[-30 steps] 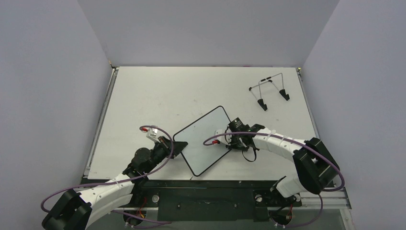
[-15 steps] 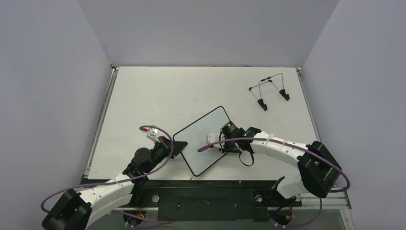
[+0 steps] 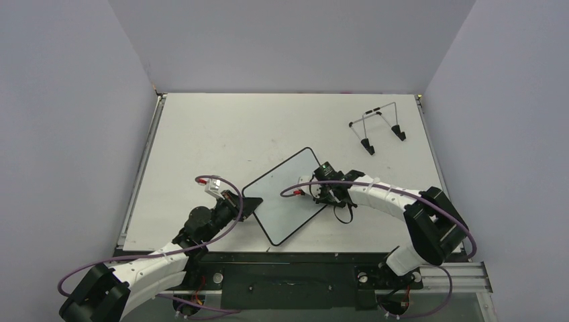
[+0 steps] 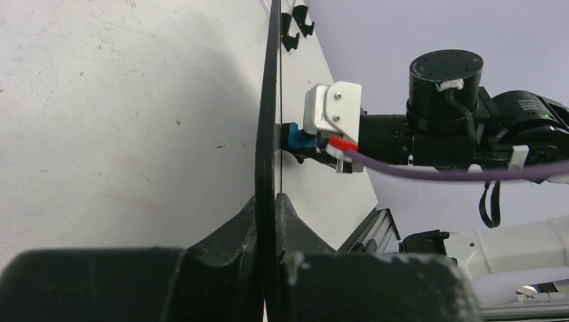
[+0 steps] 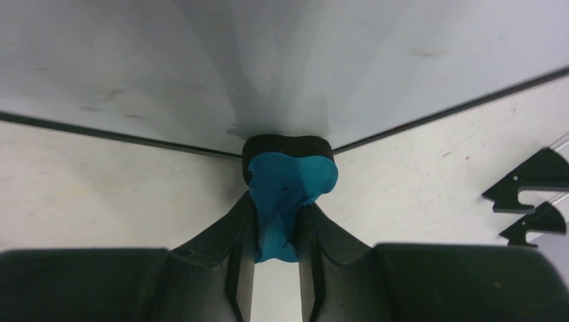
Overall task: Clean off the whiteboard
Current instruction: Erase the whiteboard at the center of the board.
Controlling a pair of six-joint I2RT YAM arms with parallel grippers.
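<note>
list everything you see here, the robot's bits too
whiteboard: 1, white with a black rim, mid-table near the arms, turned at an angle
eraser: 1, blue with a black pad, pad against the whiteboard by its right corner
wire stand: 1, thin wire with black feet, far right of the table
table: 1, off-white, under everything
walls: 3, pale grey, left, back and right
left arm: 1, white and black with a purple cable, near left
right arm: 1, white and black with a purple cable, near right
left gripper: 1, black, shut on the whiteboard's left corner
right gripper: 1, black, shut on the eraser
</note>
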